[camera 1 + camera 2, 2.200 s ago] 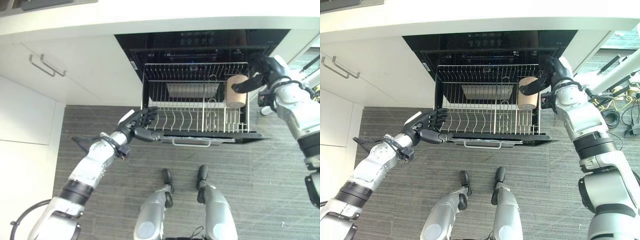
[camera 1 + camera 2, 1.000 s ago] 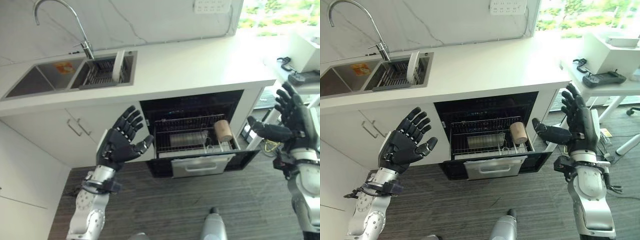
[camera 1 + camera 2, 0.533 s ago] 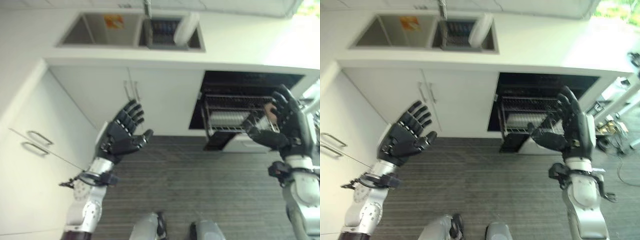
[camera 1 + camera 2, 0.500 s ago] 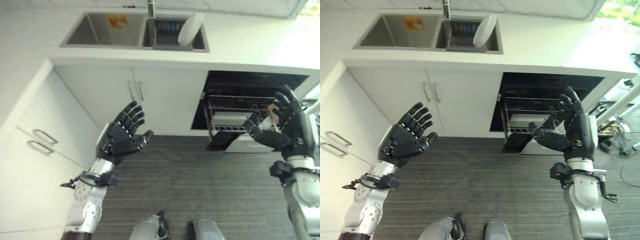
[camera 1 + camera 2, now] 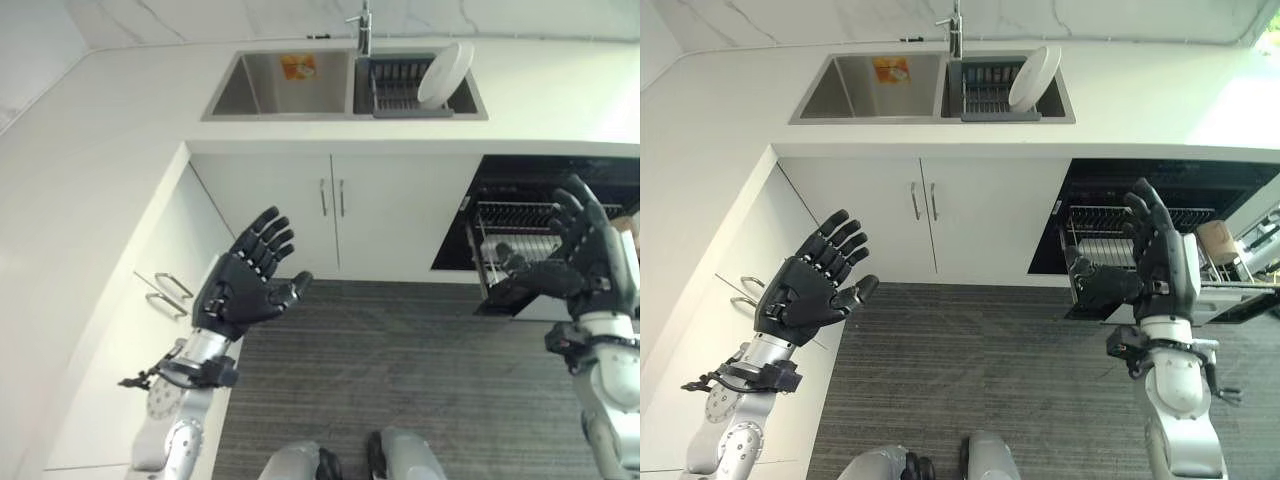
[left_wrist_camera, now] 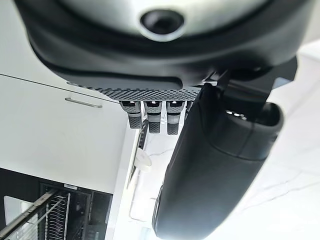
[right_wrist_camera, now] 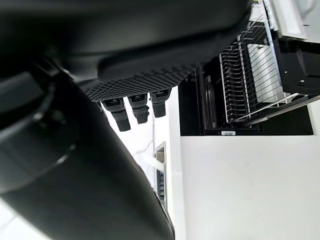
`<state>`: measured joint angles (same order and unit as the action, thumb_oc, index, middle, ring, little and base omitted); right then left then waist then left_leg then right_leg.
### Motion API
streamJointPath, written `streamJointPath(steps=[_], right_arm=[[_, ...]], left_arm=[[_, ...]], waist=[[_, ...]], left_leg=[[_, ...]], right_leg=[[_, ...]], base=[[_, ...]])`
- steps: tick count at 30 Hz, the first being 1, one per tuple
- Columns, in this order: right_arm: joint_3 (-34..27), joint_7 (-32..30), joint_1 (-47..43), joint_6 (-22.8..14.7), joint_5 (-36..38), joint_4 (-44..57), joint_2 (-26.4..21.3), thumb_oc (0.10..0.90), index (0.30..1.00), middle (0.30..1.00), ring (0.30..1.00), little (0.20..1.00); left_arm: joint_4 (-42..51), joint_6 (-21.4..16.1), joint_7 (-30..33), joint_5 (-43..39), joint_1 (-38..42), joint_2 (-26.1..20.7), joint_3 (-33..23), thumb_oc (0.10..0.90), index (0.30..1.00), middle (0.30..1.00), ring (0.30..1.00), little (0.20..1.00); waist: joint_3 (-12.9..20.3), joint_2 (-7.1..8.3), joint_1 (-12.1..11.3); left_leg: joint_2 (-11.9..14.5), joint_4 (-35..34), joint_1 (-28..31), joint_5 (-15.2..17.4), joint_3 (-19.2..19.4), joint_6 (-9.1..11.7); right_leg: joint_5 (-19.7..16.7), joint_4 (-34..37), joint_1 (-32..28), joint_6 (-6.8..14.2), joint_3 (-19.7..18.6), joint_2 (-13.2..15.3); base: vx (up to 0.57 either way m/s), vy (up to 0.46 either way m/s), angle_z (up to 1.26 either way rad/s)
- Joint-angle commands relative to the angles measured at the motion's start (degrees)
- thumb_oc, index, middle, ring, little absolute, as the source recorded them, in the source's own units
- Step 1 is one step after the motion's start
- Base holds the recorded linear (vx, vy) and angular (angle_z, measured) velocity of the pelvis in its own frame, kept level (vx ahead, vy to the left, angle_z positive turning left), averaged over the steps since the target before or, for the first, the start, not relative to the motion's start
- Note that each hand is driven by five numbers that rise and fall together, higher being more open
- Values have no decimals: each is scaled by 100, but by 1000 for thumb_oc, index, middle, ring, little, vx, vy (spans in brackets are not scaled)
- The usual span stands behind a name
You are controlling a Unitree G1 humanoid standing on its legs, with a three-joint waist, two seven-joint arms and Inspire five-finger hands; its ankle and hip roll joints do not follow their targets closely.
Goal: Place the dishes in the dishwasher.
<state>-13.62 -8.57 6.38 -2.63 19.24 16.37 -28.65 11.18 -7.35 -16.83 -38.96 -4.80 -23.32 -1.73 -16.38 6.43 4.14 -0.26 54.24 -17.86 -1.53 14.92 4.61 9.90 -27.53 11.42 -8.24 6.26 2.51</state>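
A white plate (image 5: 1033,78) stands on edge in the dark drying rack (image 5: 985,100) inside the right basin of the sink. The dishwasher (image 5: 1160,180) under the counter is open, its wire rack (image 5: 1102,228) pulled out, and a tan cup (image 5: 1217,240) lies in the rack's right end. My left hand (image 5: 240,290) is raised over the floor in front of the white cabinets, open, palm facing inward, holding nothing. My right hand (image 5: 1155,265) is held up in front of the dishwasher rack, open and holding nothing. The right wrist view looks past straight fingers (image 7: 131,107) to the rack (image 7: 255,80).
The sink's left basin (image 5: 865,88) holds an orange sponge or label (image 5: 888,70), with the tap (image 5: 955,25) behind. White cabinet doors with bar handles (image 5: 922,200) stand below the counter. A counter run (image 5: 90,200) continues along the left. Grey floor (image 5: 980,360) lies between.
The camera has swung left and up: the sink now sits at top centre and the dishwasher near the right edge. Both hands stay raised and open. Earlier they were at the rack.
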Motion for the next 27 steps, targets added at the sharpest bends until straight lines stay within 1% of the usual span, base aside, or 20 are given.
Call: streamJointPath(steps=[1,2,3,4,5,6,7,8,9,10,12,13,17,18,21,22,23,24,26,27], right_arm=[[-266,-74,-487,-369,39,282,-300,800,900,900,900,900],[-240,-65,-473,-380,35,298,-310,800,900,900,900,900],[-249,-52,-453,-383,60,305,-341,800,900,900,900,900],[-268,3,-447,-373,182,287,-430,800,900,900,900,900],[-250,20,-481,-333,244,277,-482,800,900,900,900,900],[-245,35,-492,-337,266,266,-505,800,900,900,900,900],[-218,38,-517,-370,288,256,-523,800,900,900,900,900],[-254,130,-458,-389,393,359,-493,800,900,900,900,900],[-269,145,-428,-381,415,397,-478,800,900,900,900,900],[-317,226,-327,-406,466,476,-416,800,900,900,900,900],[-336,282,-237,-430,498,523,-325,800,900,900,900,900],[-332,288,-222,-464,489,534,-275,800,900,900,900,900],[-271,198,-254,-528,370,567,-120,800,900,900,900,900],[-264,160,-267,-471,342,561,-39,800,900,900,900,900],[-203,242,-222,-462,495,593,125,800,900,900,900,900],[-127,307,-216,-500,480,599,223,800,900,900,900,900],[-87,317,-231,-498,441,594,250,800,900,900,900,900],[-45,361,-236,-497,425,596,264,800,900,900,900,900],[-38,464,-265,-408,626,579,146,800,900,900,900,900],[-48,484,-294,-421,693,552,116,800,900,900,900,900]], left_arm=[[534,-431,-200,-45,259,-36,-93,800,900,900,900,900],[538,-521,-218,-15,168,-48,-54,800,900,900,900,900],[539,-573,-213,-2,132,-50,-38,800,900,900,900,900],[550,-669,-205,-12,42,-59,-39,800,900,900,900,900],[539,-742,-205,-44,7,-46,-44,800,900,900,900,900],[536,-771,-213,-57,9,-41,-52,800,900,900,900,900],[533,-829,-239,-45,17,-38,-63,800,900,900,900,900],[561,-894,-212,23,45,-69,-109,800,900,900,900,900],[575,-901,-215,28,48,-76,-115,800,900,900,900,900],[624,-872,-176,53,96,-121,-146,800,900,900,900,900],[675,-826,-152,149,180,-175,-140,800,900,900,900,900],[699,-806,-177,212,252,-206,-134,800,900,900,900,900],[759,-781,-201,497,485,-300,-19,800,900,900,900,900],[758,-731,-284,434,574,-346,22,800,900,900,900,900],[859,-655,-455,380,617,-360,64,800,900,900,900,900],[912,-684,-510,455,620,-322,99,800,900,900,900,900],[931,-699,-514,489,628,-310,110,800,900,900,900,900],[987,-698,-474,537,653,-314,129,800,900,900,900,900],[1061,-710,-377,587,789,-407,175,800,900,900,900,900],[1046,-711,-376,574,837,-432,188,800,900,900,900,900]], waist=[[403,-323,-63],[351,-531,-129],[364,-629,-151],[389,-723,-247],[416,-757,-301],[420,-761,-315],[439,-769,-322],[515,-783,-249],[530,-780,-243],[600,-780,-211],[682,-750,-216],[726,-725,-214],[829,-642,-190],[879,-628,-181],[900,-604,-203],[857,-650,-179],[852,-647,-174],[821,-657,-164],[759,-628,-194],[727,-637,-190]], left_leg=[[597,-3302,791,444,-117,-202],[799,-3705,414,386,-261,-87],[873,-3705,191,333,-420,-1],[906,-3705,-170,165,-828,107],[940,-3705,-296,-7,-971,170],[958,-3705,-290,-27,-929,181],[1018,-3705,-330,116,-903,173],[1096,-3705,-223,243,-660,119],[1099,-3705,-200,268,-620,106],[985,-3705,-80,402,-569,-9],[841,-3705,35,552,-578,-128],[773,-3705,105,626,-557,-212],[525,-3705,337,844,-646,-442],[384,-3705,414,938,-705,-555],[229,-3705,526,1056,-678,-696],[242,-3705,667,1143,-681,-732],[240,-3705,691,1171,-658,-737],[259,-3705,740,1201,-626,-736],[330,-3705,797,1175,-498,-676],[359,-3705,828,1181,-495,-658]], right_leg=[[323,1034,-1126,890,46,-15],[482,1034,-1304,957,-28,-220],[539,1034,-1368,968,-59,-328],[683,1034,-1580,981,-236,-451],[809,1034,-1749,972,-348,-504],[849,1034,-1793,967,-383,-504],[915,1034,-1867,985,-412,-469],[973,1034,-1944,1042,-386,-394],[981,1034,-1962,1056,-386,-374],[1004,1034,-2038,1122,-428,-303],[989,1034,-2093,1199,-436,-225],[909,1034,-2098,1251,-399,-176],[175,1034,-2082,1496,-219,-2],[-247,906,-2096,1611,-115,7],[-792,-192,-1822,1726,4,26],[-997,-776,-1478,1719,138,47],[-999,-914,-1298,1711,154,87],[-911,-900,-1109,1657,285,165],[-532,10,-1052,1551,714,372],[-519,218,-1098,1540,787,377]], base=[[404,289,9],[414,323,-45],[446,313,-30],[438,233,-20],[415,216,-20],[350,202,-44],[351,250,-84],[336,255,-120],[376,298,-97],[271,209,-53],[294,208,-32],[301,197,-62],[235,174,-20],[269,234,26],[215,207,14],[158,169,4],[147,146,-5],[117,46,-12],[152,-72,-34],[103,-152,-44]])
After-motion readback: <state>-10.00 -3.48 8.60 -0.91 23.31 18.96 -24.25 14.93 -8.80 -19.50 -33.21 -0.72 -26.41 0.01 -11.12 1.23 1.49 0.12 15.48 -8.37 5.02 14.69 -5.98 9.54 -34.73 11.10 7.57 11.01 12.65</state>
